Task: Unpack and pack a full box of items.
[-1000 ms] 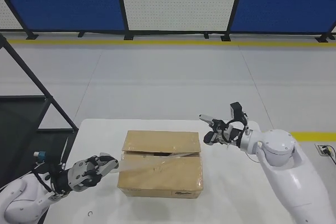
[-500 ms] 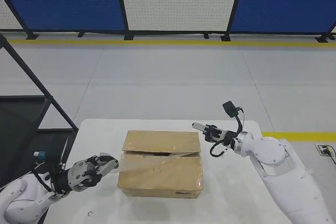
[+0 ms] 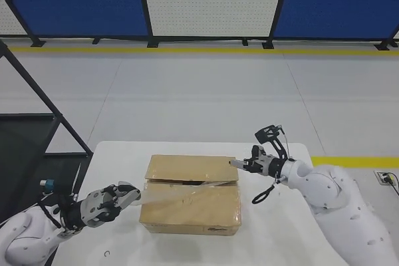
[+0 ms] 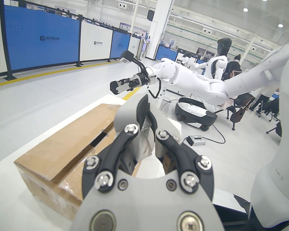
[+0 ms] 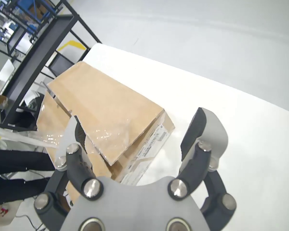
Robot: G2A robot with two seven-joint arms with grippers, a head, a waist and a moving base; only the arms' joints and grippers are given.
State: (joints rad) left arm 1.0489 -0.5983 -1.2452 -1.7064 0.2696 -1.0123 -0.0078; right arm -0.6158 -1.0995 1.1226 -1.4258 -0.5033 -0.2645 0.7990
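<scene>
Your left gripper (image 3: 128, 195) is pressed together on a strip of clear tape (image 4: 143, 143), which runs from its fingertips to the cardboard box (image 3: 189, 199) just ahead of it. That box stands on the white table (image 3: 120, 156) between your two tools, top flaps slightly gapped. Your right gripper (image 5: 137, 118) hovers with fingers spread, the box's rear right corner directly below its tips.
</scene>
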